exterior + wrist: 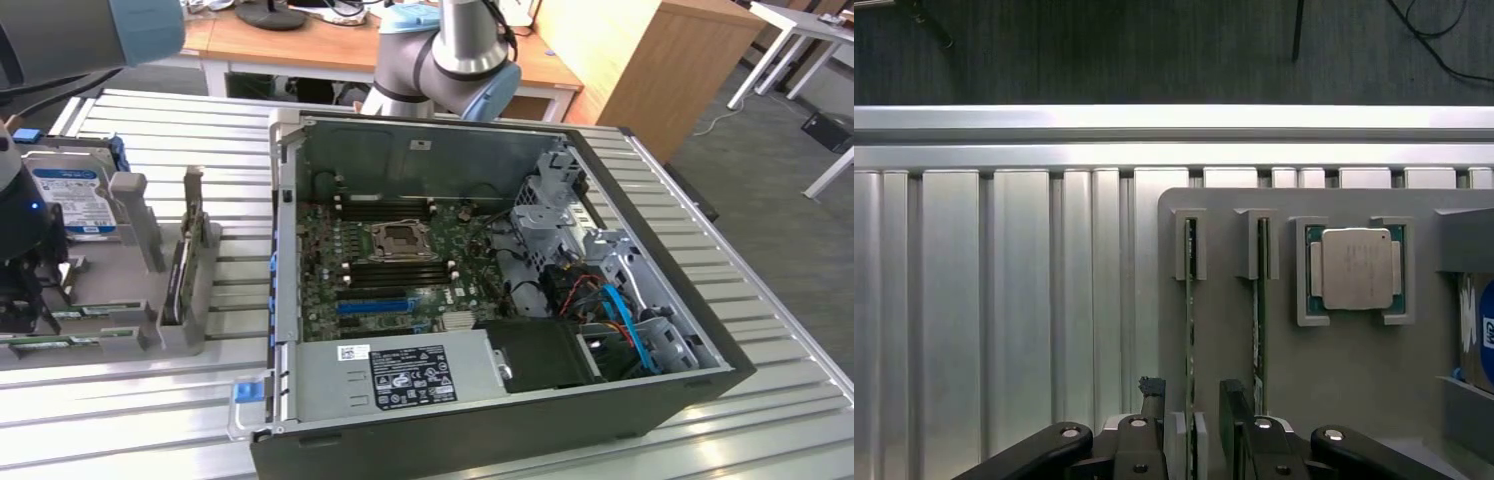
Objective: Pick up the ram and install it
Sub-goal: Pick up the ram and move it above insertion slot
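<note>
You are at the pick-up step, and nothing has been lifted yet. In the wrist view the gripper (1192, 400) is spread, with one finger on each side of the ram (1191, 300). The ram stands on edge in its grey holder (1334, 400) and runs straight away from the gripper to a slotted post at its far end. You cannot tell from here whether the pads already touch the board.

The next move, as I judge it, calls for a square squeeze on the stick's flat faces. After that it needs a straight pull out of the posts, because any tilt could bind it in the slots.

Watch the second stick (1259, 300), which is parallel and just outside one finger, so there is little room on that side. Beyond it, farther from the gripper, sit the processor (1359, 268) in its own bracket and then the hard drive (1479, 335).

In the exterior view the open computer case (467, 420) lies on the bench (761, 300), well apart from the gripper. Its motherboard (400, 260) is ringed by the case walls, a drive cage (547, 200) and loose cables (621, 310), so reaching the memory slots looks tight.
</note>
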